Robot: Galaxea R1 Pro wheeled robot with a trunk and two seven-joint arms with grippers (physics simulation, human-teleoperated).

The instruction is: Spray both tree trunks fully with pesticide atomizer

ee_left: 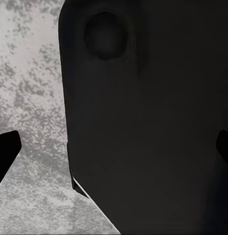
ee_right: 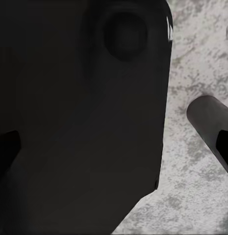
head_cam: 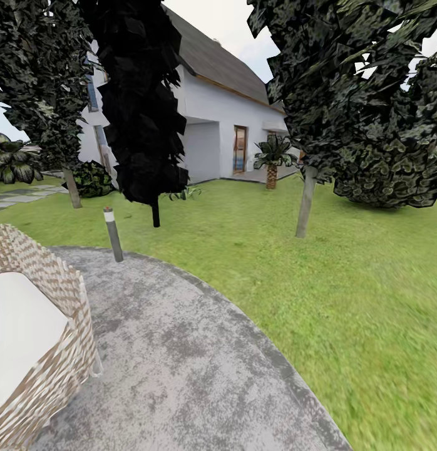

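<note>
Robot stands on a grey mottled paved pad [head_cam: 181, 351]; lawn [head_cam: 344, 294] curves round it from 12 to 4 o'clock. Wicker chair with white cushion [head_cam: 37, 338] sits close at 9 o'clock. Short bollard lamp [head_cam: 113, 233] at the pad edge, 11 o'clock.

Trees: one pale-trunked tree [head_cam: 305, 202] at 1 o'clock, well out on the grass, crown dark and high in frame. A second pale, leaning trunk [head_cam: 72, 188] at 11 o'clock, farther off. Between them a black cypress on a thin stem [head_cam: 143, 100], not a target. Small palm [head_cam: 272, 160] by the white house [head_cam: 212, 125] at 12 o'clock.

Atomizer: no sign of it on the grass ahead; its place cannot be told.

Grippers: left wrist view shows a dark robot body panel [ee_left: 153, 122] over paving, with dark finger edges at the frame sides. Right wrist view has the same sort of panel [ee_right: 79, 122] plus a grey cylinder [ee_right: 207, 120] above the paving. Fingers look spread and nothing lies between them; I read both tools as released and empty.

Progress, judged: nothing done yet. Bottle not found or held, both trunks clean-looking. All left: locate, grasp, spray two trunks.
</note>
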